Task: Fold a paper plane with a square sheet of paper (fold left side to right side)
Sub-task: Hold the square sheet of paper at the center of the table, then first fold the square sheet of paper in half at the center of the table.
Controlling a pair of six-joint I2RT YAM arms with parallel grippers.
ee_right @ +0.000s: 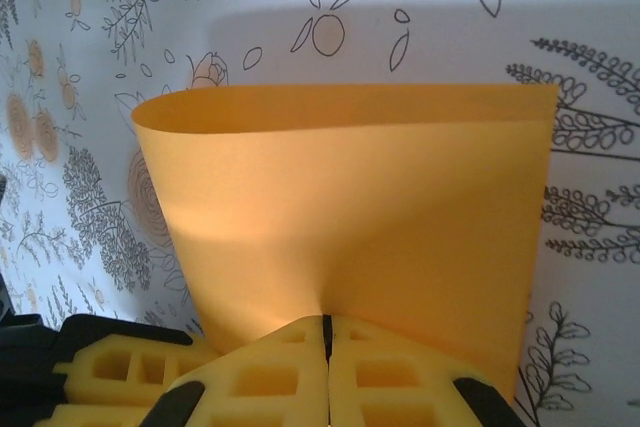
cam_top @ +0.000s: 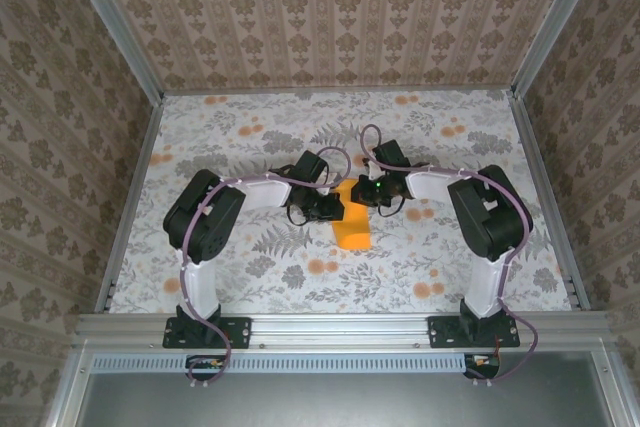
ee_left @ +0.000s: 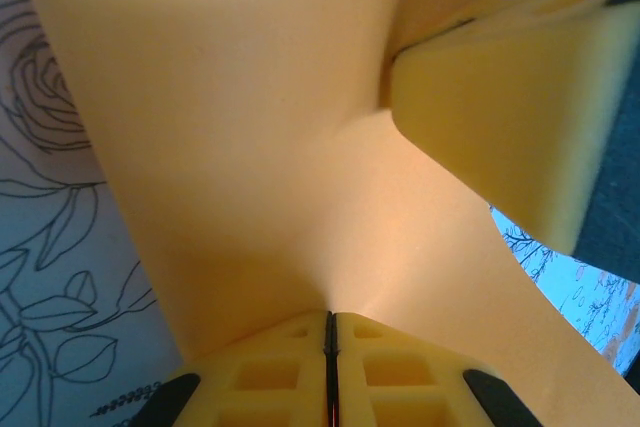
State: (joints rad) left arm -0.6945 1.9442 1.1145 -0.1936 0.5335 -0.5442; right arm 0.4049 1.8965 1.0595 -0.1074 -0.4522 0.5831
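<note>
The square sheet of paper (cam_top: 352,227) is bright orange and lies bent over on itself in the middle of the table, between the two grippers. My left gripper (cam_top: 334,209) is shut on its edge from the left; in the left wrist view the paper (ee_left: 250,127) rises straight out of the closed yellow tips (ee_left: 328,317). My right gripper (cam_top: 364,193) is shut on it from the right. In the right wrist view the sheet (ee_right: 340,197) curves in a loose rounded bend at its left, uncreased, above the closed tips (ee_right: 326,321).
The floral tablecloth (cam_top: 250,137) covers the table, with patterned walls on three sides and a metal rail (cam_top: 340,325) at the near edge. The right gripper's yellow finger (ee_left: 510,117) sits close in the left wrist view; the left gripper's fingers (ee_right: 110,372) show low left in the right wrist view.
</note>
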